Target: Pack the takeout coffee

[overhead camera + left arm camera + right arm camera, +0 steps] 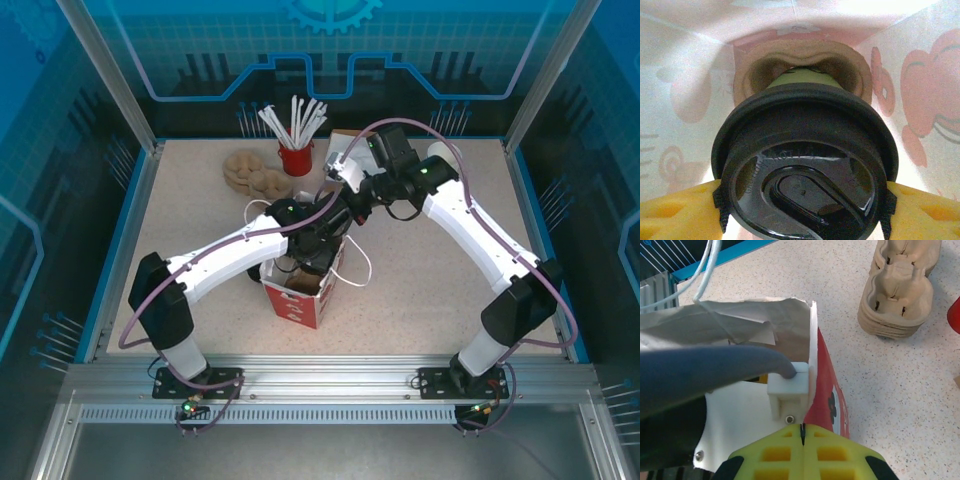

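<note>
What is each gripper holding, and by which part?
The left gripper clamps the takeout coffee by the rim of its black lid, inside the paper bag. The right gripper pinches the bag's top edge.

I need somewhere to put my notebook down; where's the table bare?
Bare: table right of the bag, up to the right arm; also left of the left arm. Crowded: back middle, around the straw cup and tray stack.

A paper bag [298,301] stands near pulp carriers [254,172] and a red cup [296,159] of sticks.
</note>
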You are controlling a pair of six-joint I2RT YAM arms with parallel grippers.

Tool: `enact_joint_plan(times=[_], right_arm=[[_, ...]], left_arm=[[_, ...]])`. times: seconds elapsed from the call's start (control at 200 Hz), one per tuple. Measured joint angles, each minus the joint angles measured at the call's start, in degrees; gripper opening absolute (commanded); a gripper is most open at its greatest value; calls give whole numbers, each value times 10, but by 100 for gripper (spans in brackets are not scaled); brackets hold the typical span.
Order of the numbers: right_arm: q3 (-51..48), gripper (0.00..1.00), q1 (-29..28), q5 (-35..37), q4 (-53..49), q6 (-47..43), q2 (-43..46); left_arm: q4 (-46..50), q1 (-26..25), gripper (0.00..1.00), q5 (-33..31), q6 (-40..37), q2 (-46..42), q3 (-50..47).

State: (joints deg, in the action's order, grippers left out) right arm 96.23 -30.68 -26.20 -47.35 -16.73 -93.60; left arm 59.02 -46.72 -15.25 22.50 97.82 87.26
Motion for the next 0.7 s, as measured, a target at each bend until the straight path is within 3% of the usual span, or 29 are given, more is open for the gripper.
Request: enact_joint_plan(times=[0.7], right_arm=[[-26, 0, 17, -4, 30, 11, -7]], left_arm=[[-55, 10, 78, 22, -1, 23, -20]])
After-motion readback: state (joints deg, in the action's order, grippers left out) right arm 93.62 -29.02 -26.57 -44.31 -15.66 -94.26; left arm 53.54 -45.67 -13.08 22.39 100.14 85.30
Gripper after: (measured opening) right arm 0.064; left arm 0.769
